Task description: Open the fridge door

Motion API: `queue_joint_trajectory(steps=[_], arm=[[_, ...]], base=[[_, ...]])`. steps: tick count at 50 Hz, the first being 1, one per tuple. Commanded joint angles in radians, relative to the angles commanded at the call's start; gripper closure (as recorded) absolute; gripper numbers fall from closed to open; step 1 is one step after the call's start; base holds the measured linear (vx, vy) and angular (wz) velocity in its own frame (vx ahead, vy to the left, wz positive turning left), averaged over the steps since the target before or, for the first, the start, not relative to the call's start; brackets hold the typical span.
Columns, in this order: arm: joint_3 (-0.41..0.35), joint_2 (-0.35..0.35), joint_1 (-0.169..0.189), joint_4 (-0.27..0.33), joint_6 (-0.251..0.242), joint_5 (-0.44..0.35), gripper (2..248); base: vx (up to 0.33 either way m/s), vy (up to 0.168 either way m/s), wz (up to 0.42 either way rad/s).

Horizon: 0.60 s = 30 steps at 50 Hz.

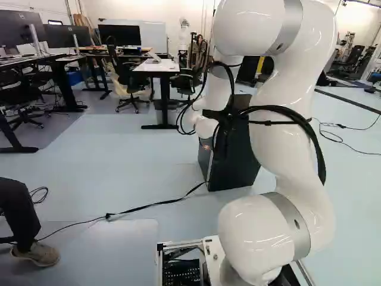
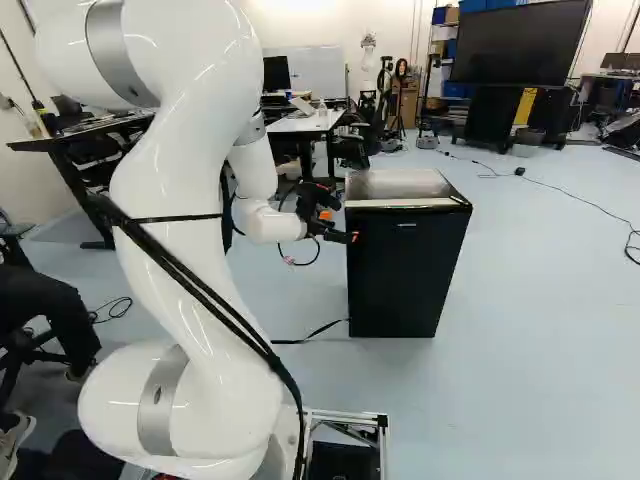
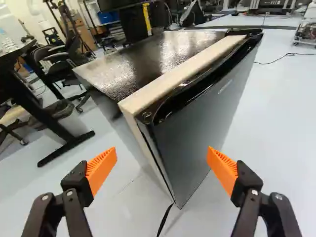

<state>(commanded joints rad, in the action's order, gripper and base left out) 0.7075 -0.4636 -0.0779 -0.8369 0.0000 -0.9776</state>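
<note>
In the right base view my gripper is at the upper left edge of the small black fridge. The fridge is partly behind my arm in the left base view. Seen from the wrist, the gripper stands open, its orange pads wide apart, with the near vertical edge of the fridge door ahead between them. No grip on the door shows; whether a finger touches it, I cannot tell. The door lies closed against the body, beneath the pale front strip of the fridge top.
A black cable runs over the floor to the fridge. A person's leg and shoe are at the left of the left base view. Desks and chairs stand behind, another robot farther back. A large screen stands beyond the fridge.
</note>
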Motion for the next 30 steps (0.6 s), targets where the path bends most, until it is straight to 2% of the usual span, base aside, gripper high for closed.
queue_joint_trajectory(steps=[14,30], arm=[[0.035,-0.025,0.001,-0.085,0.000,-0.020,3],[0.079,-0.055,0.005,-0.130,0.000,-0.025,3]], base=[[0.000,0.000,0.000],[0.000,0.000,0.000]])
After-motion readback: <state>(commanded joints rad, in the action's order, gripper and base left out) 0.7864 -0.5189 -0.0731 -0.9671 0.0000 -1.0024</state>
